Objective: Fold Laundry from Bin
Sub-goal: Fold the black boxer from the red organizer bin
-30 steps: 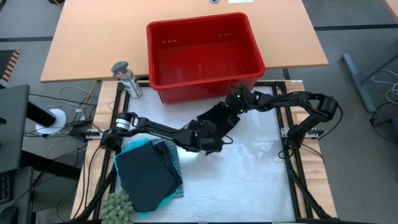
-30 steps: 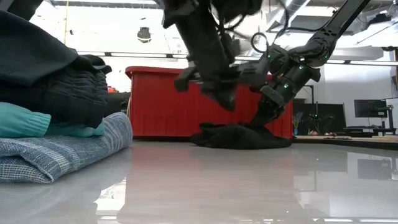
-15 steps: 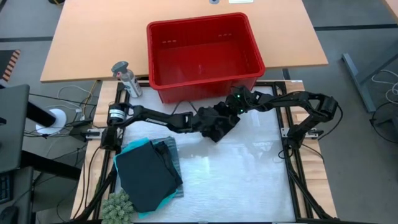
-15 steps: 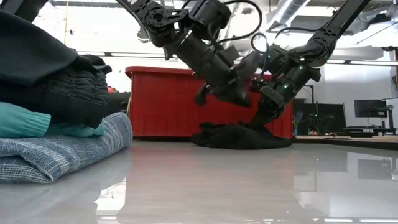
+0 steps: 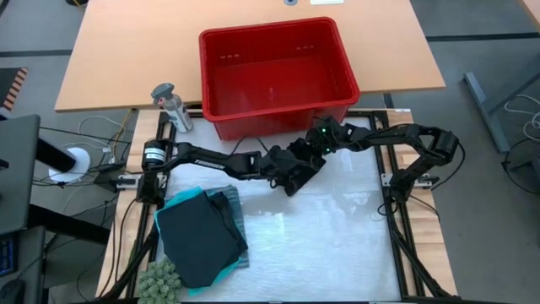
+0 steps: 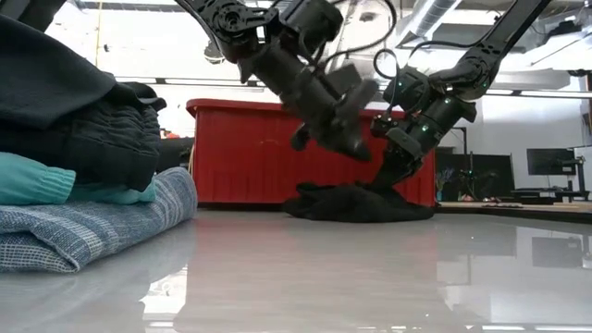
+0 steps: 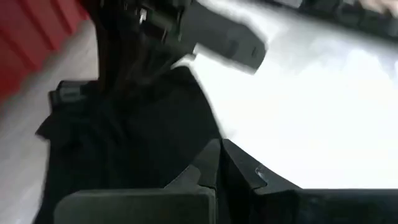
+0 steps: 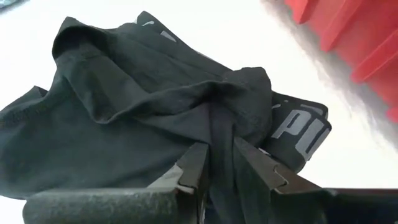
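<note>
Laundry is sitting in two places: a crumpled black cloth garment is lying on the glossy white surface just at 6 o'clock of the red rectangular plastic bin, and a folded stack of black, turquoise and blue-grey striped garments is resting toward 8 o'clock. The right gripper is pinching a raised fold of the black garment between narrow jaws. The left gripper is hovering over the same garment, jaws nearly closed and empty.
</note>
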Tool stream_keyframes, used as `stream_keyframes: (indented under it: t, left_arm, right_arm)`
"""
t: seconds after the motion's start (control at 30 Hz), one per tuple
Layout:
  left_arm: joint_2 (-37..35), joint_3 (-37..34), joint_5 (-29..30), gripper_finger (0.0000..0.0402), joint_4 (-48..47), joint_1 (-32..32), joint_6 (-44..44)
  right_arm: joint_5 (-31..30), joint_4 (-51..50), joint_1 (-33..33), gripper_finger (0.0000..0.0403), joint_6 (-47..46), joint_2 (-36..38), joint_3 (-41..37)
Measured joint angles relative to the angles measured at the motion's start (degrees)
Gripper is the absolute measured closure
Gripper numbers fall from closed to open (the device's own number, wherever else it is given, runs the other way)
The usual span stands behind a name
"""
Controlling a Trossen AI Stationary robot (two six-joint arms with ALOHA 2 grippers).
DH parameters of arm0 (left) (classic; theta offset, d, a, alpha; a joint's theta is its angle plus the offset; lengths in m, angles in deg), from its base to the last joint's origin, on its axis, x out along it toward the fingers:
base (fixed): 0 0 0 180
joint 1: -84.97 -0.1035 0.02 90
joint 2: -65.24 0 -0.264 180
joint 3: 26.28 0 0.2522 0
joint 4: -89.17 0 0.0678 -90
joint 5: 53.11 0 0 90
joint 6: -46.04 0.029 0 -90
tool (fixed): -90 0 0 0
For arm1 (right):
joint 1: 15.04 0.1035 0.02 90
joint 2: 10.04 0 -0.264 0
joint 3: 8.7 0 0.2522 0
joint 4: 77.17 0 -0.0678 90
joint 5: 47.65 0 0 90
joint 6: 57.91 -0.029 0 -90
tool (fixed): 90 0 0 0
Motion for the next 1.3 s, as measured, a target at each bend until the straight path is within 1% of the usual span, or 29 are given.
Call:
stream_keyframes:
  t: [0.1,0.2,0.33,0.67,0.77,0.8,0.9,0.93,1.0,1.17,1.3]
  left_arm:
    - [0.1,-0.1,1.8,0.0401,-3.2,0.1,2.8]
    - [0.1,-0.1,1.9,0.0401,-3.6,0.1,5.3]
    - [0.1,0.0,3.7,0.0401,-5.0,0.2,8.0]
    - [0.7,0.0,4.0,0.0401,-5.6,0.1,11.6]
    - [2.4,0.0,1.8,0.0401,-5.2,0.1,11.6]
    - [3.2,0.6,2.3,0.0401,-5.7,0.2,12.1]
    - [3.9,2.6,9.4,0.0401,-10.8,0.6,13.0]
    - [3.9,3.0,9.7,0.0401,-10.9,0.6,13.6]
    - [3.9,3.2,8.6,0.0401,-10.3,0.1,14.8]
    - [3.9,2.5,8.7,0.0401,-11.0,-1.0,13.5]
    - [3.9,2.5,14.9,0.0401,-12.3,-1.7,13.5]
  right_arm:
    - [0.0,0.0,0.0,0.0304,0.0,0.0,0.0]
    - [0.0,0.0,0.0,0.0304,-0.1,0.0,0.0]
    - [0.0,0.0,0.1,0.0304,-0.6,0.0,0.0]
    - [0.0,0.0,0.1,0.0304,-0.6,0.0,0.0]
    - [0.0,0.0,0.1,0.0304,-0.6,0.0,0.0]
    - [0.0,0.0,0.1,0.0304,-0.6,0.0,0.0]
    - [0.0,0.2,0.1,0.0304,-0.6,0.0,0.0]
    - [0.0,0.4,0.1,0.0304,-0.4,0.0,0.0]
    - [0.0,0.8,0.1,0.0304,-0.2,0.0,0.0]
    - [0.0,0.9,0.1,0.0304,-0.4,0.0,0.0]
    - [0.0,1.1,0.1,0.0304,-0.4,0.0,0.0]
